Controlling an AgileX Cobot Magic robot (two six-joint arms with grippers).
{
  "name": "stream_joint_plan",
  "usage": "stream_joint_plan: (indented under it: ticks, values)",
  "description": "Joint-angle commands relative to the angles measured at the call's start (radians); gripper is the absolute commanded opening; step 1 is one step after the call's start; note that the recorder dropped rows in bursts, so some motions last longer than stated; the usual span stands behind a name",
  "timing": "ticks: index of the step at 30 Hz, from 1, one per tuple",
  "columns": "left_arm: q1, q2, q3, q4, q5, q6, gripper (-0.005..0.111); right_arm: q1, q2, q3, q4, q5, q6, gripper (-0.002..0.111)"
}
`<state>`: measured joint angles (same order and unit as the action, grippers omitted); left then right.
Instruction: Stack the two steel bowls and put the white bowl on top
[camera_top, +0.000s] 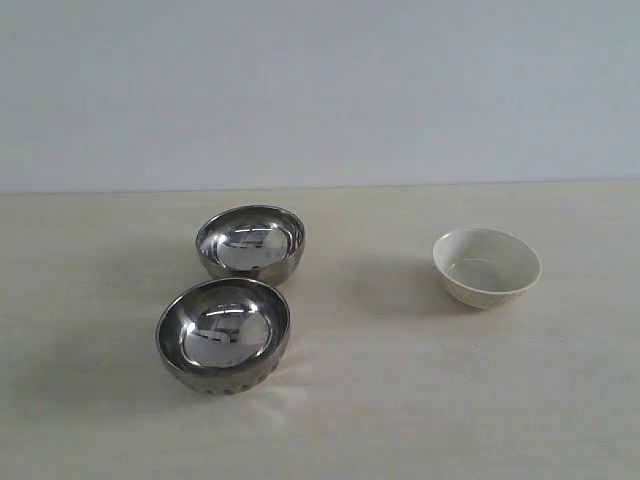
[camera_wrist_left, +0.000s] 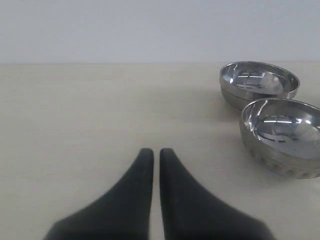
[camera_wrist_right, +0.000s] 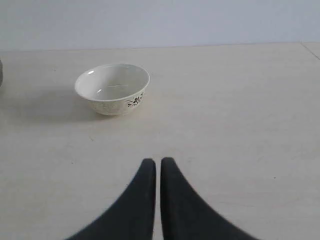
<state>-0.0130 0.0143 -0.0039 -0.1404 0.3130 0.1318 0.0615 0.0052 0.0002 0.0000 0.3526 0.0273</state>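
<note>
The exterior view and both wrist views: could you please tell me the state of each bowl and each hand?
Nearer steel bowl: upright, empty, on the table, not stacked.
Farther steel bowl: upright, empty, close behind the nearer one, not stacked.
White bowl: upright, empty, standing apart from the steel pair.
Left hand: shut, holding nothing.
Right hand: shut, holding nothing.

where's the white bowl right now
In the exterior view the white bowl sits upright on the table, right of centre, apart from the rear steel bowl to its left.
</note>
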Motion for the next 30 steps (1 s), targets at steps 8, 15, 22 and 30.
stream_joint_plan:
  ticks: [8,15,22,30]
  values:
    - [0.003,-0.007,0.004,-0.008,-0.002,-0.009,0.004,-0.002,-0.005,0.000,0.000,-0.011,-0.004,0.000]
    - [0.003,-0.007,0.004,-0.008,-0.002,-0.009,0.004,-0.002,-0.005,0.000,0.000,-0.011,-0.004,0.000]
    - [0.003,-0.007,0.004,-0.008,-0.002,-0.009,0.004,-0.002,-0.005,0.000,0.000,-0.011,-0.004,0.000]
    - [0.002,-0.007,0.004,-0.070,-0.002,-0.055,0.004,-0.002,-0.005,0.000,0.000,-0.011,-0.004,0.000]
